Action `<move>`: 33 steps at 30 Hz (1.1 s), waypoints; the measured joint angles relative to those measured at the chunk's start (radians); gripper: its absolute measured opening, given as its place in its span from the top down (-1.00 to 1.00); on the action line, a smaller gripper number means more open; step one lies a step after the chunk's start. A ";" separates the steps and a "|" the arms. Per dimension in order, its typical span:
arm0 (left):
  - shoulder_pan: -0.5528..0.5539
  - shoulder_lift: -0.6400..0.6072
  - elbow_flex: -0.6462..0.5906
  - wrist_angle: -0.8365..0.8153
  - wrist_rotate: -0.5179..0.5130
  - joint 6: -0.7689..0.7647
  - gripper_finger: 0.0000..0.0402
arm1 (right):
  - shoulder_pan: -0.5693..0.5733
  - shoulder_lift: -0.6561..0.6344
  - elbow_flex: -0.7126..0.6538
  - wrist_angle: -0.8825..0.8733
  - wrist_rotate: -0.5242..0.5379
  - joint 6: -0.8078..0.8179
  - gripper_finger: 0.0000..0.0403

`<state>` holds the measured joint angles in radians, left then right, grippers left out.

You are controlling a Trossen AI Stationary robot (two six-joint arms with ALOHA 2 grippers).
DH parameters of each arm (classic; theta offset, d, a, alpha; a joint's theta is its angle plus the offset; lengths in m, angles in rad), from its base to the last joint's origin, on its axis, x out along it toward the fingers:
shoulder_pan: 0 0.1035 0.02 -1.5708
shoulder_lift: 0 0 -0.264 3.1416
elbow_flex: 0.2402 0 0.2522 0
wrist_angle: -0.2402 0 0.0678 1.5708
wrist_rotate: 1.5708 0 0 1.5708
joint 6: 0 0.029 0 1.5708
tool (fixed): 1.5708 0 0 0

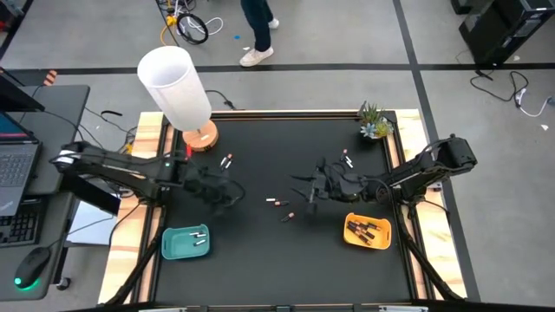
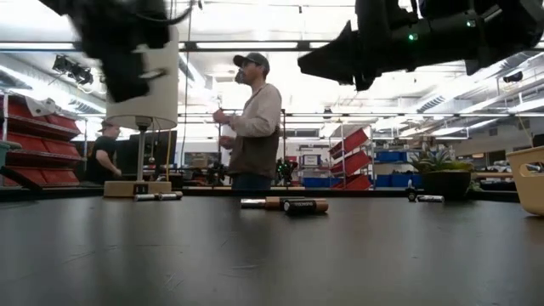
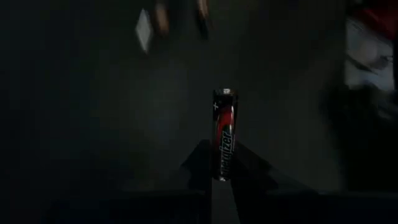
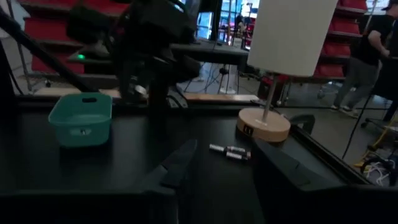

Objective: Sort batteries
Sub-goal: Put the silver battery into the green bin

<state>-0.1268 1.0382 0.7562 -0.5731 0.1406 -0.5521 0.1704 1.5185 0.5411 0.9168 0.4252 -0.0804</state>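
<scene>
From my overhead camera the loose batteries [image 1: 276, 202] on the worktop [image 1: 260, 251] are too small to tell types. The left hand [image 3: 221, 177] shows blurred. The person [image 1: 257, 30] is cropped above the legs.

Teal tray [image 4: 79, 118], lamp [image 4: 283, 56], two batteries [image 4: 229, 151] beside its base, open right pincer [image 4: 227, 171].

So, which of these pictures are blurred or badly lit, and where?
Left wrist view: very dark, background smeared, only the battery held in the left gripper is sharp. Low view: bright ceiling lights behind, the arms overhead are dark and blurred. Right wrist view: dim table, the lamp bright. High view: evenly lit.
</scene>
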 joint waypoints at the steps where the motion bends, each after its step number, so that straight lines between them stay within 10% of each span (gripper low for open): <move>1: -0.015 -0.014 0.001 -0.049 0.035 -0.052 0.78 | 0.000 0.000 -0.006 0.004 0.000 -0.002 0.33; 16: -0.368 0.015 -0.079 -0.337 0.199 -0.607 0.78 | -0.023 -0.006 -0.013 0.069 0.000 -0.089 0.35; 33: -0.492 0.355 -0.130 -0.175 0.138 -0.629 0.78 | -0.023 -0.006 -0.013 0.070 0.000 -0.098 0.37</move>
<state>-0.6191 1.3932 0.6259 -0.7482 0.2785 -1.1814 0.1478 1.5127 0.5285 0.9872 0.4249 -0.1787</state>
